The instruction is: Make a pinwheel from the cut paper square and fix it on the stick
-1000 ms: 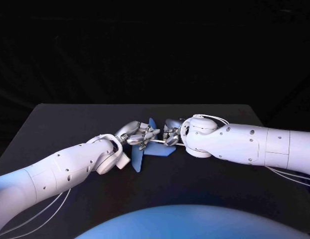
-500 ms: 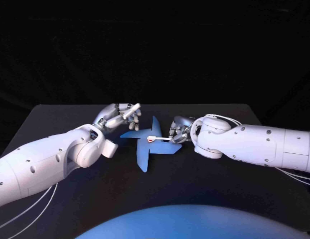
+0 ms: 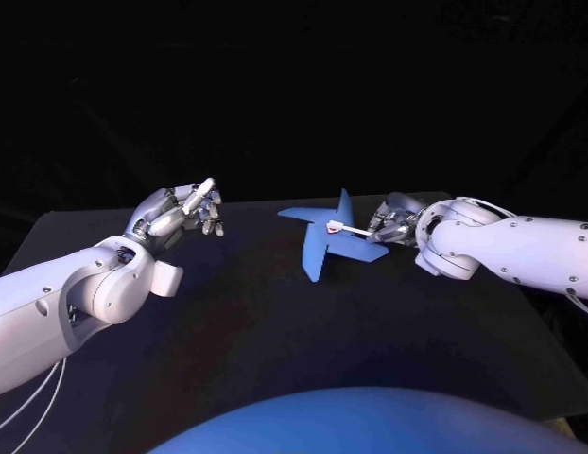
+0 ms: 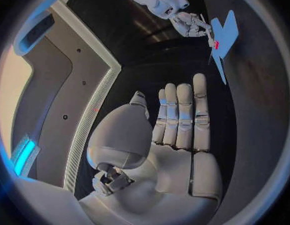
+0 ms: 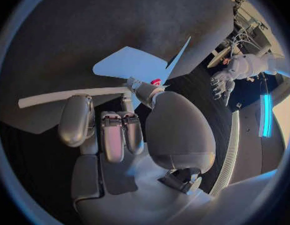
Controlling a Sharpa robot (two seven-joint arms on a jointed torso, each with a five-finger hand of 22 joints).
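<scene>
the blue folded-paper pinwheel [image 3: 324, 248] sits on the tip of the thin white stick [image 3: 354, 230], with a small red pin cap [image 3: 331, 227] at its hub. it is held in the air over the black table [image 3: 308, 331], near the far edge and toward the far right corner. the right hand [image 3: 392, 225] has its thumb and fingers clamped round the stick just behind the wheel; in the right wrist view the stick's free end juts out past the other side of the grip. the stick's long axis runs roughly along the table's far edge, with the wheel end pointing away from the right hand toward the robot's left. the left hand [image 3: 179, 213] is raised over the far edge toward the far left corner. its fingers are straight and side by side, it holds nothing, and it is well apart from the pinwheel. the wheel looks assembled and pinned, so any setting-down or handing-over would start from the right hand's grip.
</scene>
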